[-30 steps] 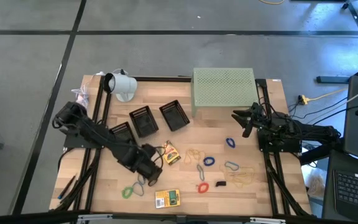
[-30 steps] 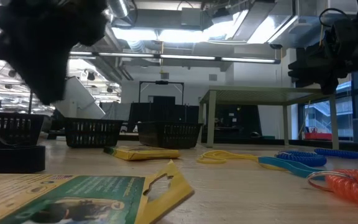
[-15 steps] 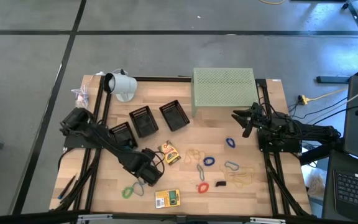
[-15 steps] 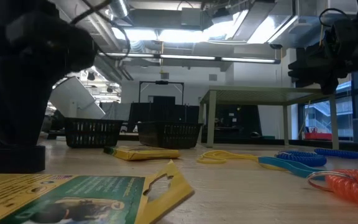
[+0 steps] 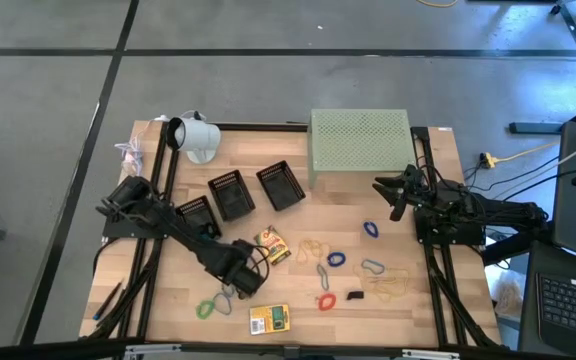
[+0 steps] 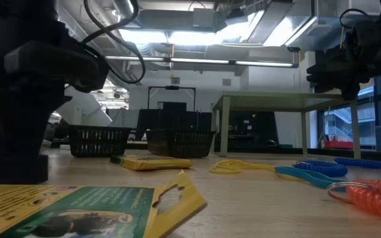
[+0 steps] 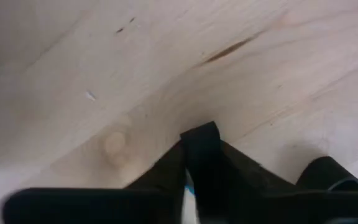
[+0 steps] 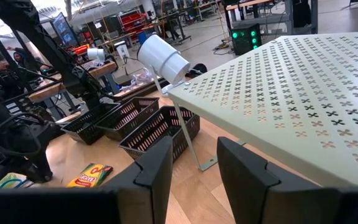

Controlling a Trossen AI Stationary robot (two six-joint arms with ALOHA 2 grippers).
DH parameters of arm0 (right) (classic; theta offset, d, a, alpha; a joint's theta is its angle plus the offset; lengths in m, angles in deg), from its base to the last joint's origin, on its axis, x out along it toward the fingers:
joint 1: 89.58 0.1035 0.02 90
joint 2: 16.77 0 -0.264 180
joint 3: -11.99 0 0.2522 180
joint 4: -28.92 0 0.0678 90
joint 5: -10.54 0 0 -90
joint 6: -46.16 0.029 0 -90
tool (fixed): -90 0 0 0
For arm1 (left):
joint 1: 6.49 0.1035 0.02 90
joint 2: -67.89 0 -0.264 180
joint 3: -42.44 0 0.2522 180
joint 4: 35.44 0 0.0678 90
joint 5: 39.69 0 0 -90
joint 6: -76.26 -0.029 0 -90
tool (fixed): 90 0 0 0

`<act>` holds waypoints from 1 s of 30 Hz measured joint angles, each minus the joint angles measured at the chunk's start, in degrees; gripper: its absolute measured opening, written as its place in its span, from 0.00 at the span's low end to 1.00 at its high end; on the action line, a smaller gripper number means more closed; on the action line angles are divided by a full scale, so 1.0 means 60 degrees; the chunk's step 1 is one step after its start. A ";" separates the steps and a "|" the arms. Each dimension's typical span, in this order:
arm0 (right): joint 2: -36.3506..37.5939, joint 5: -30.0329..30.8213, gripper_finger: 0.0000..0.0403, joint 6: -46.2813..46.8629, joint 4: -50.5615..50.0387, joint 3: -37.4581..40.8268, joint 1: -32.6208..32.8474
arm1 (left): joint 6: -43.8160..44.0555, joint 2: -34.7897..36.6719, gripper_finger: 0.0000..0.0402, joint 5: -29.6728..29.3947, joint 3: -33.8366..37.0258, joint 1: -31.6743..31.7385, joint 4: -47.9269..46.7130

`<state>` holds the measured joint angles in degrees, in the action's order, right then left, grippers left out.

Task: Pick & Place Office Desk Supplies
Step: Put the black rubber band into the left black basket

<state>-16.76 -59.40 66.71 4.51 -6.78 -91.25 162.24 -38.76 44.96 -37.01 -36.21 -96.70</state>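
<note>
Left gripper (image 5: 236,283): low over the surface (image 5: 298,225), just beside the blue and green rubber bands (image 5: 215,303); its jaws looked nearly closed in the wrist view, on what I cannot tell.
Supplies: one yellow packet (image 5: 274,246) lay just right of that gripper, another (image 5: 269,319) near the front edge; more bands (image 5: 336,259) lay scattered further right.
Baskets (image 5: 232,194): three, behind the left arm.
Advice: likely best to settle squarely over one band before pinching.
Right gripper (image 5: 392,195): parked by the green stand (image 5: 359,142), jaws narrowly parted.
</note>
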 joint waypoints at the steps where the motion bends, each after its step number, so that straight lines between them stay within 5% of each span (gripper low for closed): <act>1: 0.0000 0.0000 0.32 0.0000 0.0000 0.0000 0.0000 | -0.0178 0.0000 0.08 0.0047 0.0000 0.0035 0.0003; 6: 0.0000 0.0001 0.32 0.0000 0.0000 0.0000 0.0000 | -0.0575 0.0087 0.01 -0.0067 0.0034 0.0236 -0.0157; 14: 0.0000 0.0003 0.32 0.0000 -0.0001 0.0000 0.0000 | -0.2329 0.0722 0.00 -0.2367 0.0029 0.0850 0.0731; 30: 0.0000 0.0047 0.32 0.0000 -0.0004 0.0000 0.0000 | -1.0009 0.1049 0.01 -0.5234 0.0018 0.1969 0.8433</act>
<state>-16.76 -59.12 66.71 4.49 -6.78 -91.25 102.19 -32.47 13.55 -36.90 -24.40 -46.11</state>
